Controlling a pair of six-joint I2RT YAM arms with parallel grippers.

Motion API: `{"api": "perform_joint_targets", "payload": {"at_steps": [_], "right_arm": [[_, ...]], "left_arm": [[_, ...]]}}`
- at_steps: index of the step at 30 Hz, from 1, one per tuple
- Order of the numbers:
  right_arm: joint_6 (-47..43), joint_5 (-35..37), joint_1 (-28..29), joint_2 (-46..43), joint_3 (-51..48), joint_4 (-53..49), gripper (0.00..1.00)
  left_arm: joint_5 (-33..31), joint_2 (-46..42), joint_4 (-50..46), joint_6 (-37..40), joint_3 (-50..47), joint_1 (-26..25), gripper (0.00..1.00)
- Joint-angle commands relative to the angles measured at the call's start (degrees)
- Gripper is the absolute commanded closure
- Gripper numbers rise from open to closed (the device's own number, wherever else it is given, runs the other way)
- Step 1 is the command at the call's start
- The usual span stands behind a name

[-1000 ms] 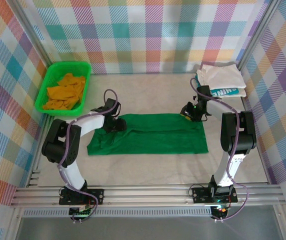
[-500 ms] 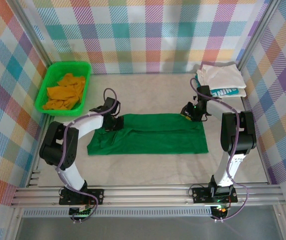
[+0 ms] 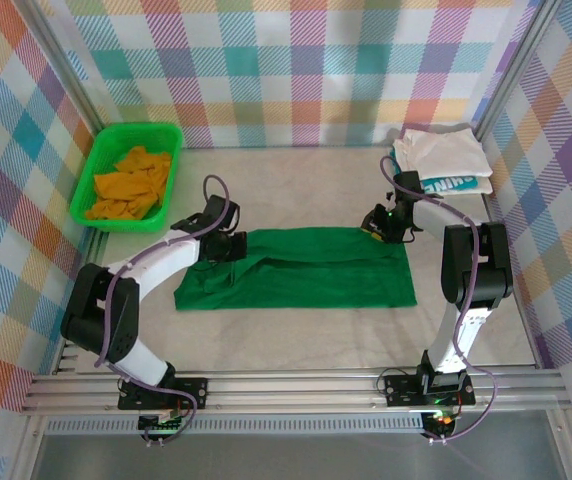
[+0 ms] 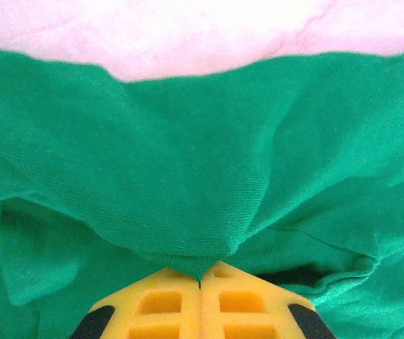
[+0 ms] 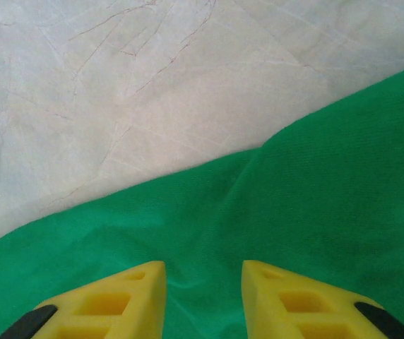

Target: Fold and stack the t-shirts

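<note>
The dark green t-shirt (image 3: pixel 301 268) lies as a long folded band across the middle of the worktop (image 3: pixel 296 335), its near edge fairly straight and its left end rumpled. Bare worktop runs between that near edge and the arm bases, and a second bare strip lies between the shirt's far edge and the plaid back wall (image 3: pixel 296 70).

The left gripper (image 3: pixel 228 245) sits at the shirt's far left corner. In the left wrist view its yellow fingers (image 4: pixel 163 304) are pressed together, with a small peak of green cloth pinched between the tips. The right gripper (image 3: pixel 378 224) is at the far right corner. In the right wrist view its fingers (image 5: pixel 117 296) stand apart over the cloth's edge, with flat green fabric showing in the gap and pale worktop just beyond.

A bright green plastic basket (image 3: pixel 91 180) stands in the far left corner, close to the side wall, well apart from the shirt. It holds a crumpled orange t-shirt (image 3: pixel 131 182). In the far right corner, a folded white t-shirt (image 3: pixel 441 152) lies on another white t-shirt (image 3: pixel 456 184) with white lettering on a teal band, near the right gripper.
</note>
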Motion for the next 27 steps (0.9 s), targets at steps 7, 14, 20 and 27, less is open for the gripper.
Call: {"api": "perform_joint_targets", "payload": {"at_steps": [7, 14, 20, 27], "right_arm": [[-0.84, -0.27, 0.33, 0.20, 0.39, -0.71, 0.65], [-0.64, -0.70, 0.30, 0.65, 0.50, -0.39, 0.65], [-0.85, -0.64, 0.32, 0.56, 0.76, -0.60, 0.65], [-0.83, -0.36, 0.32, 0.30, 0.32, -0.65, 0.65]], "left_arm": [[1.19, -2.07, -6.28, 3.36, 1.77, -2.24, 0.53], [1.78, -3.01, -2.99, 3.02, 0.07, -2.27, 0.58], [0.27, 0.27, -1.75, 2.99, -0.67, -2.23, 0.46], [1.92, 1.73, 0.75, 3.34, 0.13, -2.26, 0.79]]}}
